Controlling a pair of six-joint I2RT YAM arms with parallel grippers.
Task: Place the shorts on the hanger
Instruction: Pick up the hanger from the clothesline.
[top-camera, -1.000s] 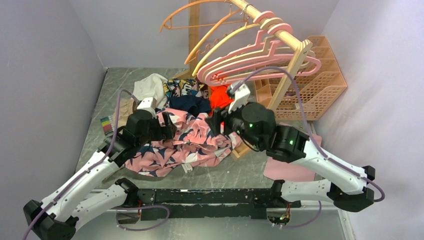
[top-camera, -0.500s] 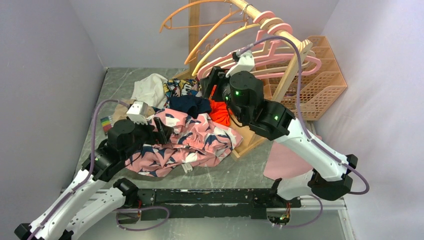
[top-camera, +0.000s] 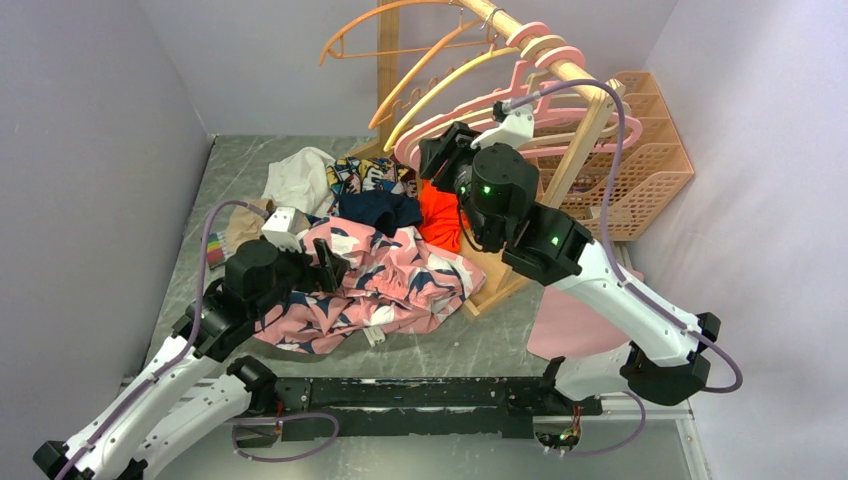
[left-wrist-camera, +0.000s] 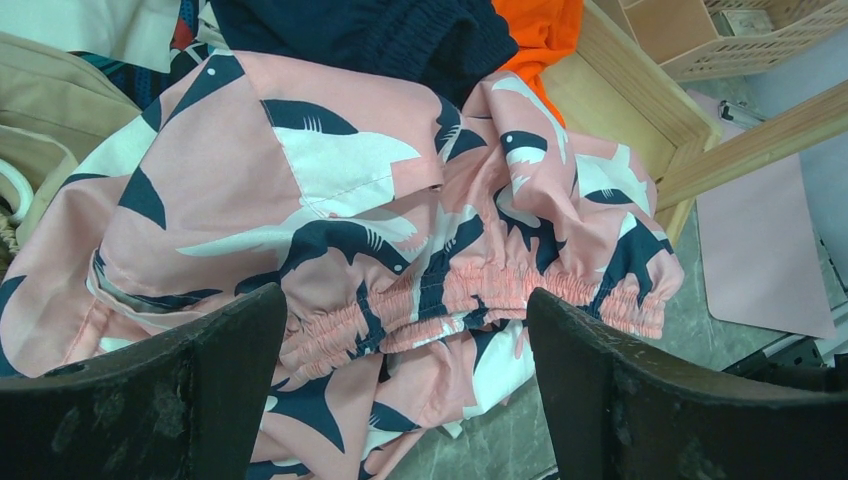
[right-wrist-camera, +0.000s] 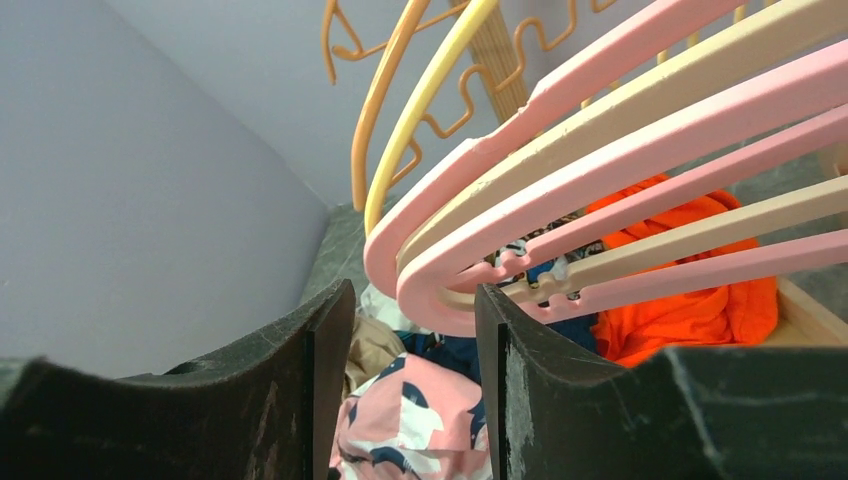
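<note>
Shorts (top-camera: 370, 285) are seen crumpled on the table (top-camera: 450, 345), with the left gripper (left-wrist-camera: 405, 310) held wide open just above them. The right gripper (right-wrist-camera: 412, 290) is raised, fingers parted, and the curved end of the hanger (right-wrist-camera: 520, 230), hung on the wooden rail (top-camera: 540, 50), is seen between them.

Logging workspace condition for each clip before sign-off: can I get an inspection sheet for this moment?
Surface: grey marbled table, its middle covered by clothes.
Job's things: shorts lie crumpled on the table, unheld; hanger hangs on the wooden rail among other hangers.
Clutter: orange-red garment, navy garment, white garment, peach basket, pink mat.
Grippers: left gripper open above the shorts' waistband; right gripper up at the hanger ends, fingers apart, no clamp seen.
Cables: purple cable arches by the rail; no snag seen.
Surroundings: plain lavender walls.
</note>
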